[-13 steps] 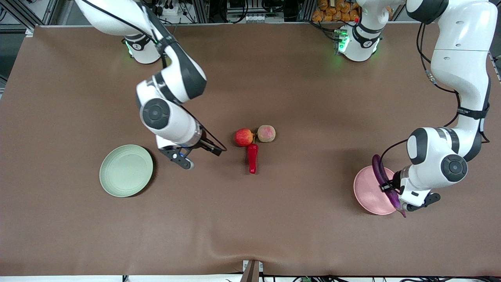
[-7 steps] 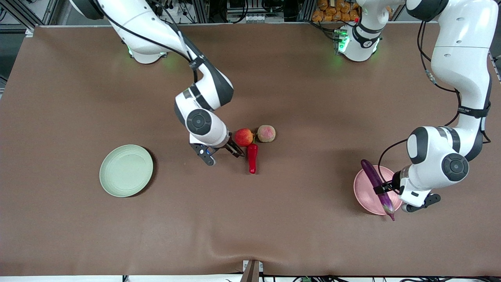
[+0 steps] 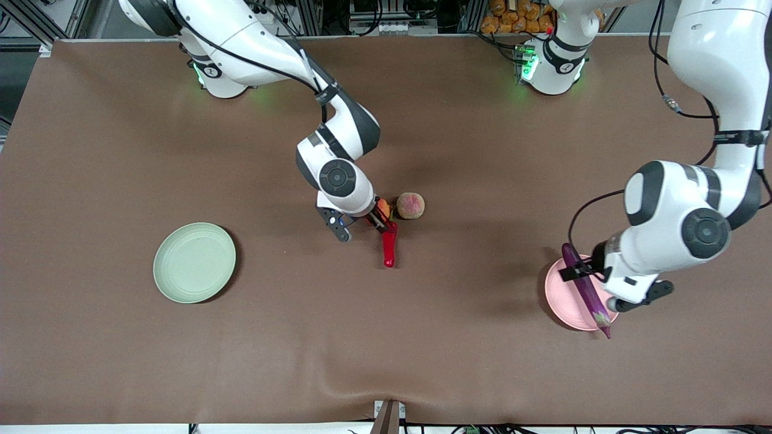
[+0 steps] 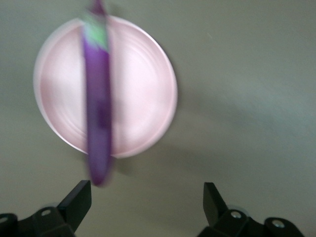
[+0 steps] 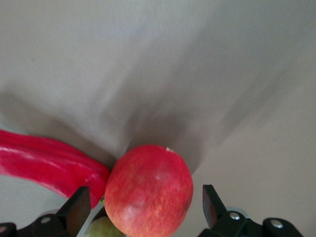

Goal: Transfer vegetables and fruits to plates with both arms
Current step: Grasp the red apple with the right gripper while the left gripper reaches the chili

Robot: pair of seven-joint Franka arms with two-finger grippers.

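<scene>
The purple eggplant (image 3: 588, 295) lies across the pale pink plate (image 3: 564, 301), one end past the rim. It also shows in the left wrist view (image 4: 98, 108) on the plate (image 4: 143, 94). My left gripper (image 3: 576, 272) hangs open and empty above them (image 4: 145, 200). My right gripper (image 3: 377, 218) is open, with a finger on each side of the round red fruit (image 5: 148, 190), which is mostly hidden in the front view (image 3: 383, 208). The red chili (image 3: 389, 242) and the pink-and-green fruit (image 3: 411, 205) lie against it. The chili also shows in the right wrist view (image 5: 49, 165).
The pale green plate (image 3: 194, 262) sits empty toward the right arm's end of the brown table, nearer the front camera than the fruits. Both arm bases stand at the table's back edge.
My right arm swung from beside the green plate to the red fruit and came down around it. My left gripper let go of the eggplant onto the pink plate and rose.
</scene>
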